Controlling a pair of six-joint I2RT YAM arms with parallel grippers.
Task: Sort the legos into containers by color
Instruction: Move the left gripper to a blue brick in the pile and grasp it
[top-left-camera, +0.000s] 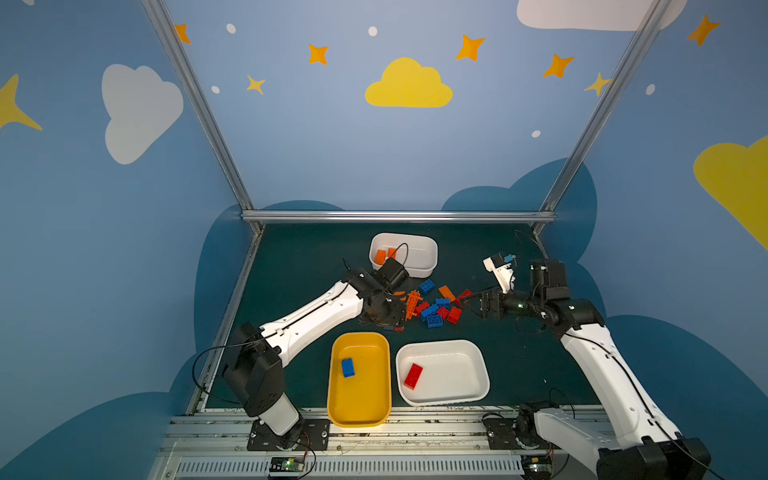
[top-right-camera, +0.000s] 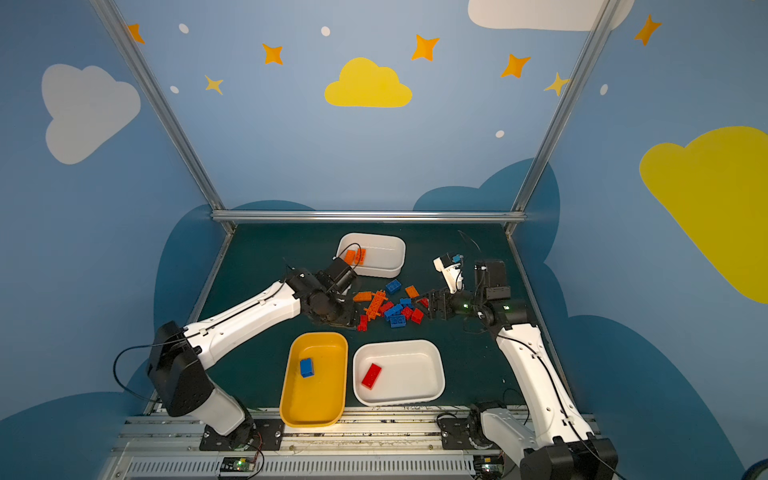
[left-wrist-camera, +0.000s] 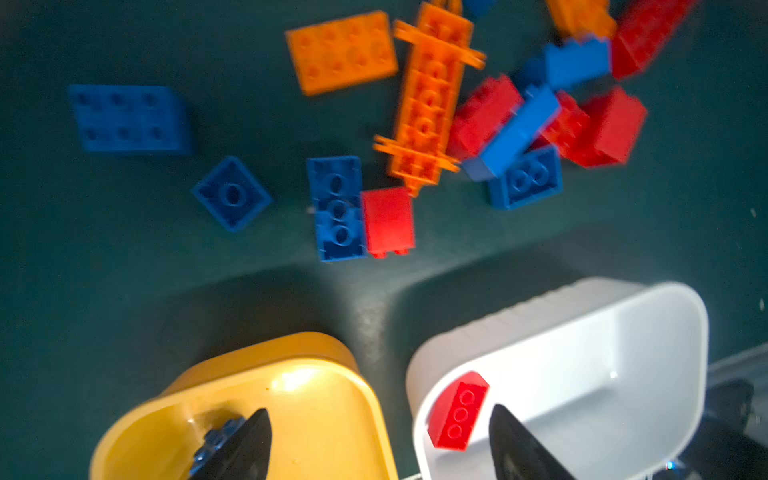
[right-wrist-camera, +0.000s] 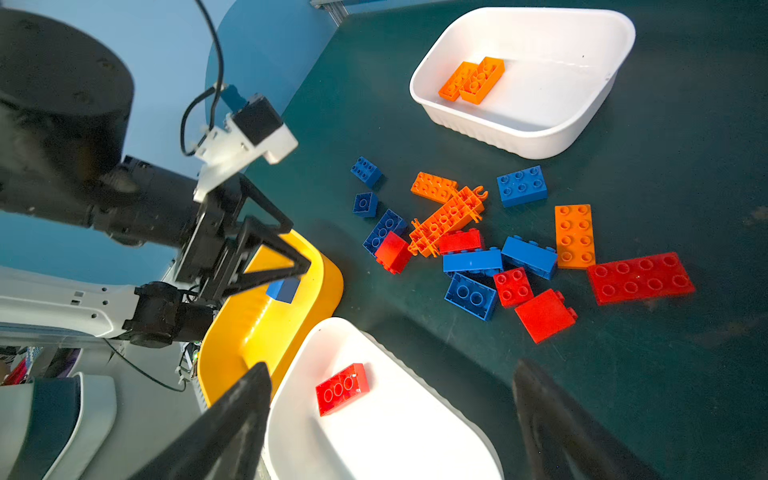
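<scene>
Blue walls painted with clouds and stars close in a dark green table mat, and everything in play sits on it.

Three containers are set out: a yellow tub and a wide white tub side by side at the near edge, and a smaller white tub at the far side. Between them the unsorted legos lie in a loose heap of orange, blue and red, a long orange cross-shaped piece among them.

The left gripper hangs over the gap between the two near tubs, jaws apart with nothing between them. The right gripper hovers high above the heap's right edge, jaws wide and empty.

So far a blue brick lies in the yellow tub, a red brick in the wide white one and two orange bricks in the far one. That fixes the colour scheme, and most of the sorting is still to do.

The moment reads as a gap between placing and the next pick. The right gripper seems nearest a flat red plate, though its exact line is hard to judge. Next, it needs to lower squarely over one piece, close on it alone and carry it to the matching tub.
</scene>
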